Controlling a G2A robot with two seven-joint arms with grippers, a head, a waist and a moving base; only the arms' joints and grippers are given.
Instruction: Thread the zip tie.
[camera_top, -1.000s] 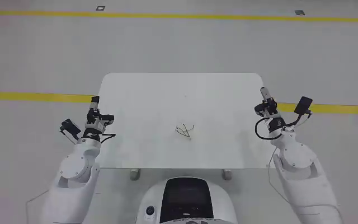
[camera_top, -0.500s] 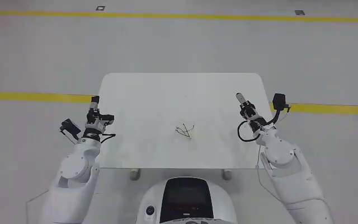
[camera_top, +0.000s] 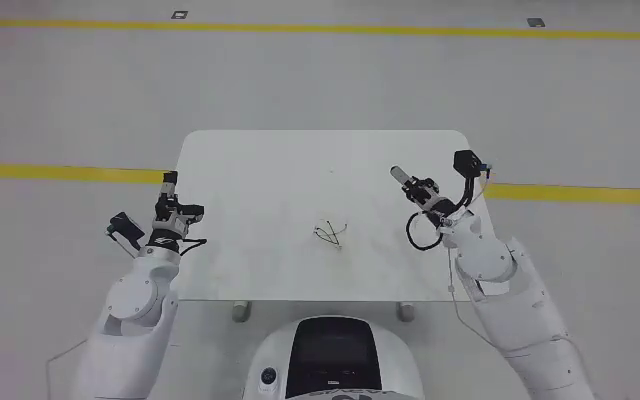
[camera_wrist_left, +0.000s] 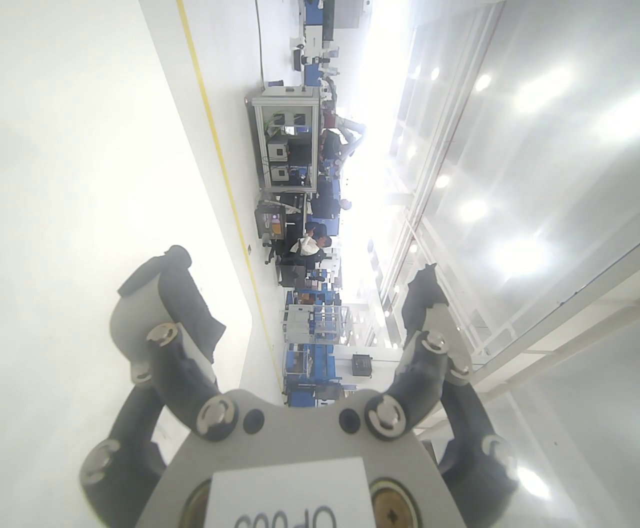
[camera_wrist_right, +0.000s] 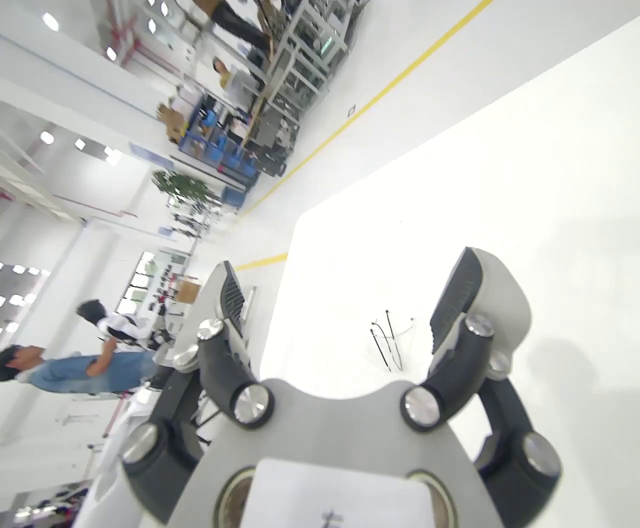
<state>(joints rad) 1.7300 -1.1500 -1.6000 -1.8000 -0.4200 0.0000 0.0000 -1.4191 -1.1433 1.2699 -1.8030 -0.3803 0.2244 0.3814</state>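
Note:
Thin black zip ties (camera_top: 329, 234) lie in a small tangle near the middle of the white table (camera_top: 260, 190), a little toward its front edge. In the right wrist view the same zip ties (camera_wrist_right: 387, 340) lie on the table beyond my right gripper (camera_wrist_right: 350, 290), which is open and holds nothing. Seen from above, my right gripper (camera_top: 398, 174) hovers over the table's right part, to the right of the ties. At the table's left edge my left gripper (camera_top: 170, 178) points away from me; its wrist view shows the left gripper (camera_wrist_left: 300, 272) open and empty.
The table's far half is bare white surface. Yellow floor lines (camera_top: 320, 28) run behind and beside the table. Shelving and workstations (camera_wrist_left: 300, 165) stand far off in the room.
My right arm has swung left from beyond the table's right edge to over the table, closer to the zip ties. The left arm and the ties have stayed put.

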